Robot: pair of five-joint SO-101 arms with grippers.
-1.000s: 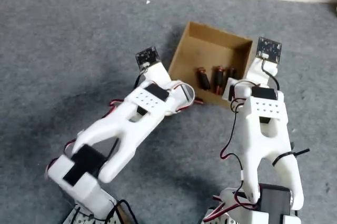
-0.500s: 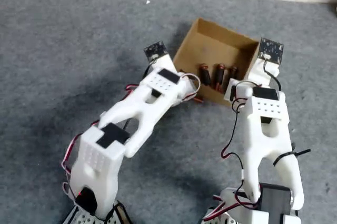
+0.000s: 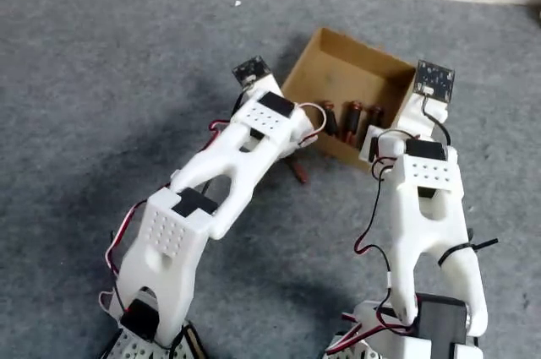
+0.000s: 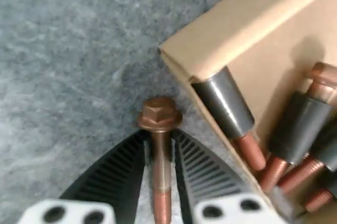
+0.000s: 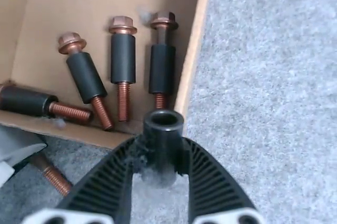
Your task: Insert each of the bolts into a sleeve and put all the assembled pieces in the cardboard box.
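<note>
My left gripper (image 4: pixel 159 135) is shut on a copper bolt (image 4: pixel 159 153), whose hex head (image 4: pixel 159 114) sticks out past the fingertips. It sits just outside the near-left corner of the cardboard box (image 4: pixel 247 21). From above, the bolt (image 3: pixel 297 169) hangs below the left gripper (image 3: pixel 296 149) beside the box wall (image 3: pixel 297 80). My right gripper (image 5: pixel 162 147) is shut on a black sleeve (image 5: pixel 163 137), held upright outside the box's near wall (image 5: pixel 190 71). Several bolts fitted in sleeves (image 5: pixel 122 58) lie inside the box.
Grey carpet (image 3: pixel 127 63) surrounds the box, with open floor to the left and behind. The right arm (image 3: pixel 427 198) stands by the box's near-right corner. The left arm's bolt tip (image 5: pixel 51 175) shows past the box's near wall.
The left arm came down and closed its gripper on the bolt by the box's near-left corner. The box shifted slightly to the right. The right arm kept still.
</note>
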